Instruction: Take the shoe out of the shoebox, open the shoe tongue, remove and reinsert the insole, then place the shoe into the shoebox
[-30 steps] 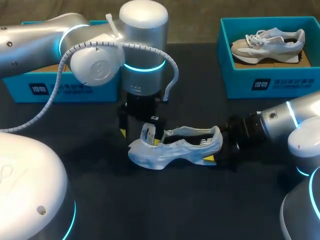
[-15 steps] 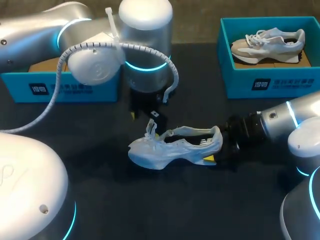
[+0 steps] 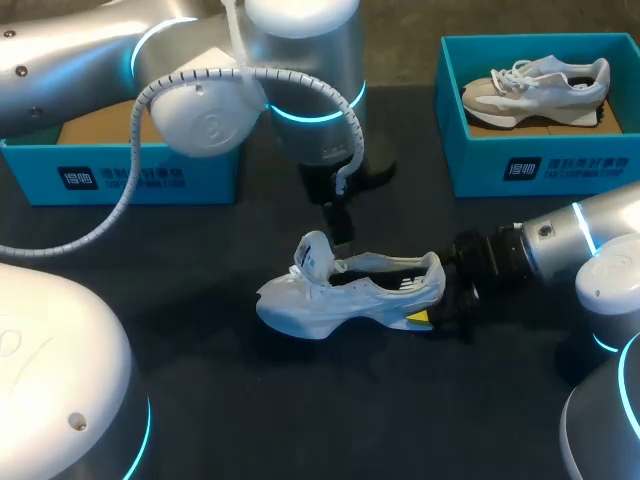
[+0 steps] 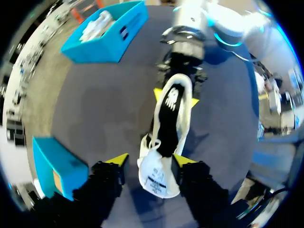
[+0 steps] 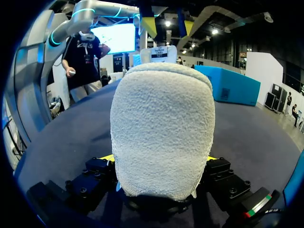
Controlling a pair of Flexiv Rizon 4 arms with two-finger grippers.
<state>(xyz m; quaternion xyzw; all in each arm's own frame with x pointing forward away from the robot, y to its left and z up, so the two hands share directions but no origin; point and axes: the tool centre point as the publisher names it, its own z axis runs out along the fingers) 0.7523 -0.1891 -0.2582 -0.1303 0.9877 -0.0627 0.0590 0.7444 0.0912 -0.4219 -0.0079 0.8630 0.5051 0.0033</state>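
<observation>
**Left gripper** (image 4: 150,160): fingers apart, hanging over the toe end of the shoe (image 3: 350,290). The raised tongue (image 3: 313,255) stands between the yellow tips without being pinched from both sides.

**Right gripper** (image 3: 437,300): clamped on the fleecy heel from 2 sides, at the shoe's 3 o'clock end.

**Shoe:** lies at the middle of the table (image 3: 330,410), toe toward 9 o'clock. The black insole (image 4: 168,107) is exposed along its opening. 1 shoebox (image 3: 120,175) sits at 10 o'clock. A 2nd shoebox (image 3: 540,165) at 1 o'clock holds another sneaker (image 3: 535,88).

**Handling (judged):** the shoe looks light, with a soft, floppy upper and a firmer sole and heel, so the heel suits anchoring. The thin, bendable insole is best pinched at its heel-end edge.

**Change over 1.0 s:** the left gripper has risen and swung toward 1 o'clock, the tongue now stands more upright, and the shoe and right arm are unmoved.
</observation>
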